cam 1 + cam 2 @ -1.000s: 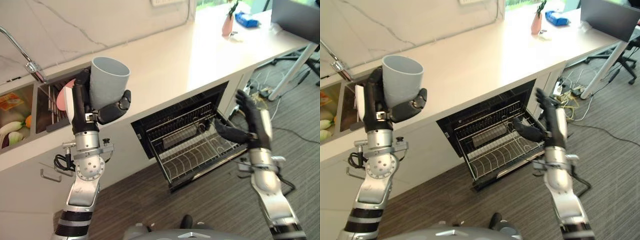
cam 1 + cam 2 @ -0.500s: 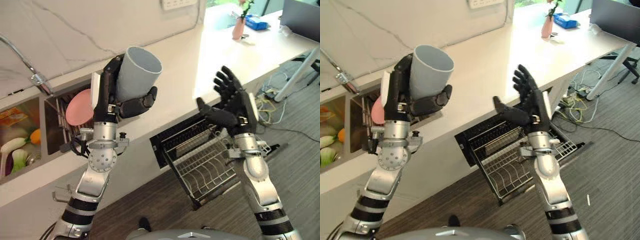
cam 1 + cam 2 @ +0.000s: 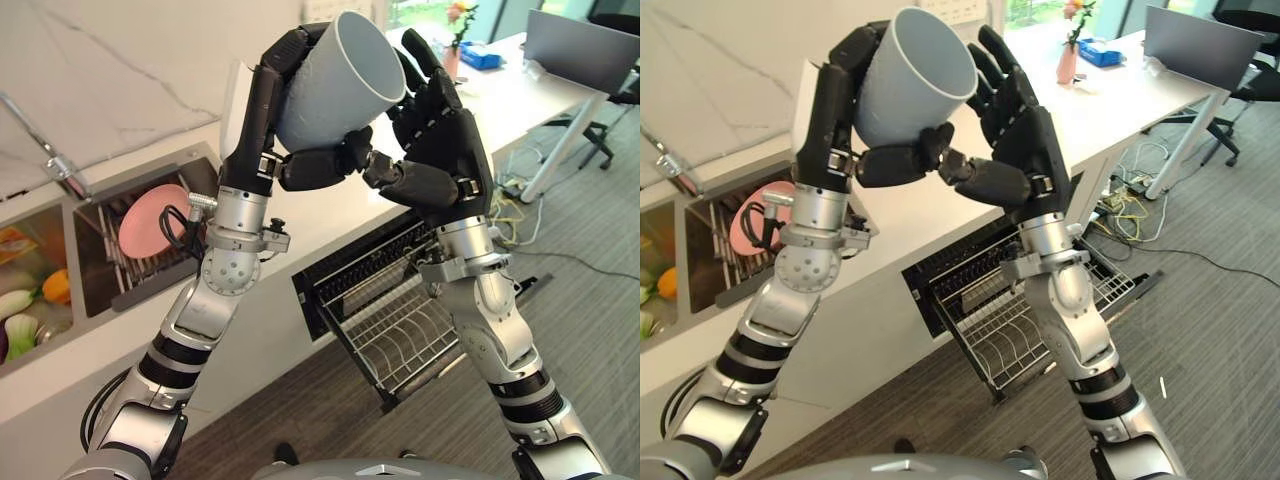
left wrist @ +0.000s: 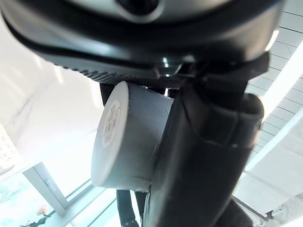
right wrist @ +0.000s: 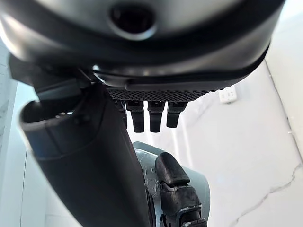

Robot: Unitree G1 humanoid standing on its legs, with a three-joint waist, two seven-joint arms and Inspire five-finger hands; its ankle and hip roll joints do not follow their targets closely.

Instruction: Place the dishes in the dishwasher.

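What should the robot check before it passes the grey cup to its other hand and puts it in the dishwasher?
1. Left hand curled round the grey cup: ok.
2. Right hand open beside the cup, ready to take it: ok.
3. Right hand gripping the cup: not ok yet.
4. Dishwasher rack pulled out: ok.
5. Free room in the rack: ok, it looks bare.
6. Cup empty inside: cannot tell.
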